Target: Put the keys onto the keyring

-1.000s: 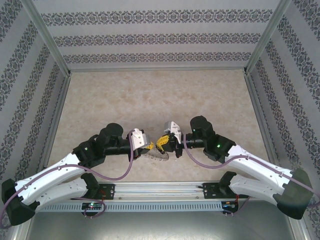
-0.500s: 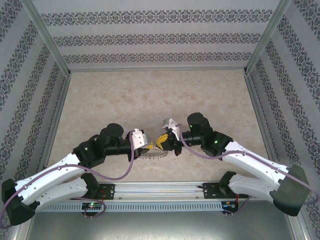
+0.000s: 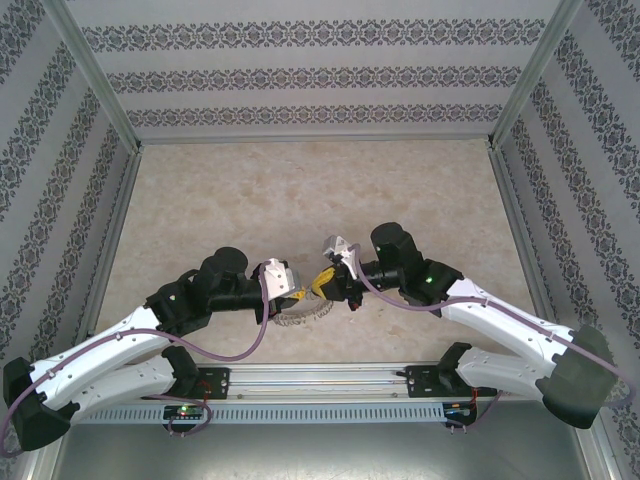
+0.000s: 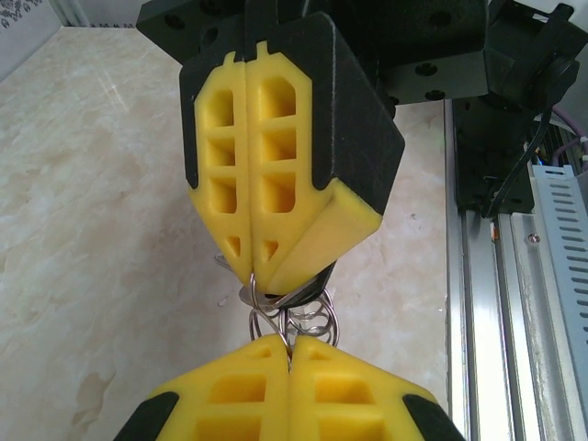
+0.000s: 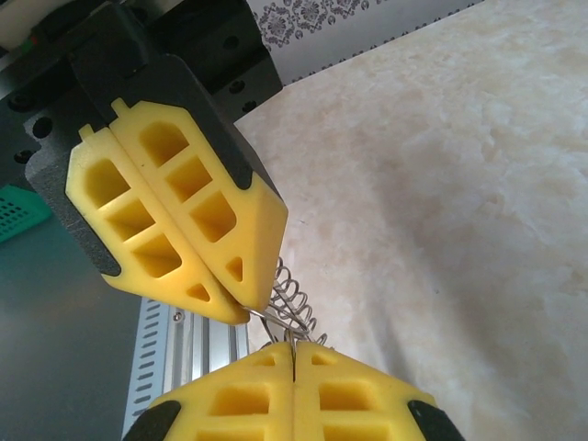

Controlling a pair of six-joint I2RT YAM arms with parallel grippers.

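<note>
A beige marbled worktop [image 3: 300,190] is enclosed by walls [image 3: 320,75] papered in grey floral bands. Silver posts [image 3: 97,75] rise at the back corners; a slotted white duct [image 3: 320,412] lines the near edge.

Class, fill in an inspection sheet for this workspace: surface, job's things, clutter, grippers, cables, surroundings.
Surface: beige marbled table, no marks seen.
Job's things: keyring pinched by its wire loops between both grippers; key too small to tell.
Clutter: nothing seen.
Grippers: left gripper and right gripper both shut, tip to tip.
Cables: purple cables looping along each arm.
Surroundings: patterned walls; metal rail at the near edge.
</note>
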